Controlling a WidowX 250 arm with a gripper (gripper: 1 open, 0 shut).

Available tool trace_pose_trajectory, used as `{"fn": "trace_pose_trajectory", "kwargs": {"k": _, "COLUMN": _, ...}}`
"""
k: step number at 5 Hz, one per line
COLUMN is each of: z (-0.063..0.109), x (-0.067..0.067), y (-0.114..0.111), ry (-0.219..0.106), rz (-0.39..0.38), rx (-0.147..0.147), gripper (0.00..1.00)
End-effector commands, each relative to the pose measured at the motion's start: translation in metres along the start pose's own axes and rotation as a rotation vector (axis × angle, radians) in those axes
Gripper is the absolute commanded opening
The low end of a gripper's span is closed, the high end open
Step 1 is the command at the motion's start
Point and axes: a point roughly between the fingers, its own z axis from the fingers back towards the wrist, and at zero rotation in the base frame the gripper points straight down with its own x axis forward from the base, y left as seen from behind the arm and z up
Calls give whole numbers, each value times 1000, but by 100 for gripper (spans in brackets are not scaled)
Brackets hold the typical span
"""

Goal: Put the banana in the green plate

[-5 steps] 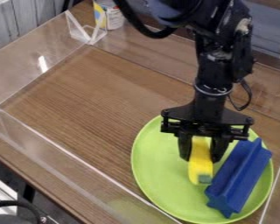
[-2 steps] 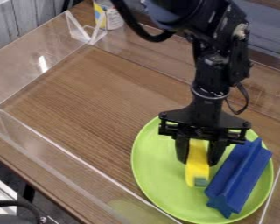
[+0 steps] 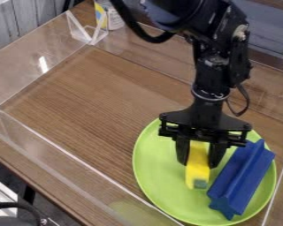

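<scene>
The small yellow banana rests low over the middle of the lime-green plate, its lower tip at the plate's surface. My black gripper points straight down over it, with its two fingers shut on the banana's upper part. I cannot tell whether the banana rests fully on the plate or is held just off it. The upper end of the banana is hidden between the fingers.
A blue ridged block lies on the plate's right side, close beside the banana. Clear plastic walls ring the wooden table. A yellow and white object stands beyond the far wall.
</scene>
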Motion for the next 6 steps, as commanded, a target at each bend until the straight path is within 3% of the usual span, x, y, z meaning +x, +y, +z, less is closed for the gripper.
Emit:
{"fn": "trace_pose_trajectory", "kwargs": {"k": 1, "z": 5, "x": 2, "y": 1, "ry": -7, "rz": 2, "rx": -12, "gripper": 0}}
{"fn": "trace_pose_trajectory", "kwargs": {"k": 2, "z": 6, "x": 3, "y": 5, "ry": -4, "rz": -15, "rx": -7, "gripper": 100}}
{"fn": "trace_pose_trajectory", "kwargs": {"k": 4, "z": 28, "x": 9, "y": 12, "ry": 1, "rz": -43, "rx": -17, "gripper": 100}}
{"fn": "trace_pose_trajectory", "kwargs": {"k": 6, "z": 89, "x": 23, "y": 42, "ry": -29, "rz": -65, "rx": -63, "gripper": 100}}
